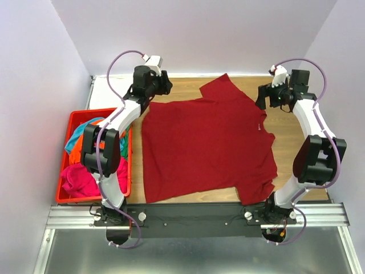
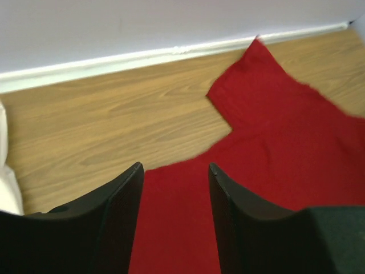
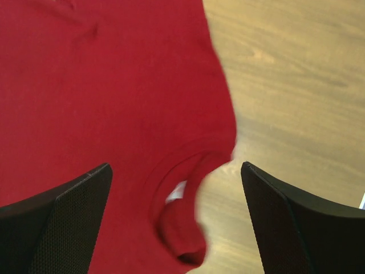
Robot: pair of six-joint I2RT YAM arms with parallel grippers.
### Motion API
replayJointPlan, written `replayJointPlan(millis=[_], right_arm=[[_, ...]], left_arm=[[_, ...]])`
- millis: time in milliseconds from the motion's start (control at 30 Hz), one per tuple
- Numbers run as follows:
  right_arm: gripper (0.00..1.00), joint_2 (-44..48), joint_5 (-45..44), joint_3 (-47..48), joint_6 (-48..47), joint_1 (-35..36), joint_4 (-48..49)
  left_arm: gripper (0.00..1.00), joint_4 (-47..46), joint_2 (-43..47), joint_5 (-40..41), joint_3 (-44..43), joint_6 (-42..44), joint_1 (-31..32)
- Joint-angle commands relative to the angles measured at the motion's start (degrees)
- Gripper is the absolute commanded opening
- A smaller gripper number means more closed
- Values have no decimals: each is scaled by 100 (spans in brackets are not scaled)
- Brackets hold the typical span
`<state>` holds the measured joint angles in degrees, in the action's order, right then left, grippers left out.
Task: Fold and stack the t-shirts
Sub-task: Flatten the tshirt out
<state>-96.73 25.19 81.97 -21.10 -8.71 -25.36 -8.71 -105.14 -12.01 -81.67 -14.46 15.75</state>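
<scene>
A dark red t-shirt lies spread flat on the wooden table, its collar toward the right. My left gripper hovers at the shirt's far left corner, at the hem. Its fingers stand apart over the shirt's edge with nothing between them, so the left gripper is open. My right gripper hangs over the collar, where a white label shows. The right gripper is wide open and holds nothing. More t-shirts, teal, orange and magenta pink, sit bunched in the bin.
A red plastic bin stands at the table's left edge beside the left arm. Something white lies at the back left corner. White walls close the back and sides. A metal rail carries both arm bases at the near edge.
</scene>
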Motion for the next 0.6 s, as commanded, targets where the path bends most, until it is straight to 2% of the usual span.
replayJointPlan(millis=[0, 133, 267, 467, 567], right_arm=[[100, 320, -278, -189, -43, -25, 181], [100, 461, -59, -708, -104, -34, -21], [100, 567, 82, -1279, -166, -25, -170], [99, 59, 213, -1070, -69, -26, -362], [90, -267, 565, -850, -472, -17, -959]], left_arm=[[60, 588, 440, -12, -341, 250, -2], [61, 1378, 906, 41, -254, 479, -2], [61, 1627, 1636, -178, 955, 576, 60], [60, 1522, 2296, -618, 1926, 277, 104], [60, 1504, 2533, -689, 2234, 329, 218]])
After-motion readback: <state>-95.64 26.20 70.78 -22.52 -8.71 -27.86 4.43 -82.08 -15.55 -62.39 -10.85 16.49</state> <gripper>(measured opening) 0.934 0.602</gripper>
